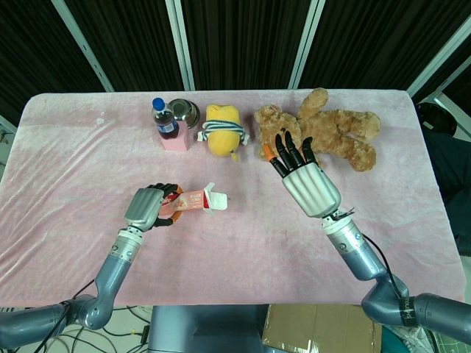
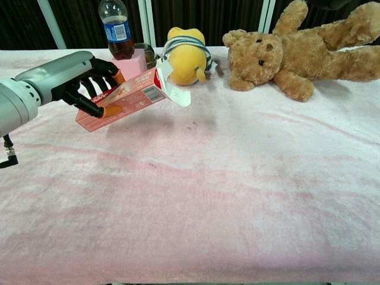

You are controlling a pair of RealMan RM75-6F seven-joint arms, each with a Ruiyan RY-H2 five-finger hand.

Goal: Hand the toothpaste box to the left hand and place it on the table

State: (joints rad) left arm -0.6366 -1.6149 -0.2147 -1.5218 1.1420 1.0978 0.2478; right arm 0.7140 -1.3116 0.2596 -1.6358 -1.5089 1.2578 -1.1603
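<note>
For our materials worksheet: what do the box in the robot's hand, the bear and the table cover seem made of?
Toothpaste box: printed card, slightly glossy, going by its folded white end flaps. Teddy bear: shaggy brown plush. Table cover: pink fabric, probably soft fleece or velvet; it wrinkles and shows brushed streaks.

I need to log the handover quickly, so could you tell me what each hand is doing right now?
Left hand: holding the toothpaste box.
Right hand: open, holding nothing.

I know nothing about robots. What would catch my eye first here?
Probably the left robot hand holding a pink cardboard toothpaste box with its end flaps open, above the pink tablecloth. The right robot hand is raised, fingers spread, near a large brown teddy bear lying at the table's far edge.
</note>
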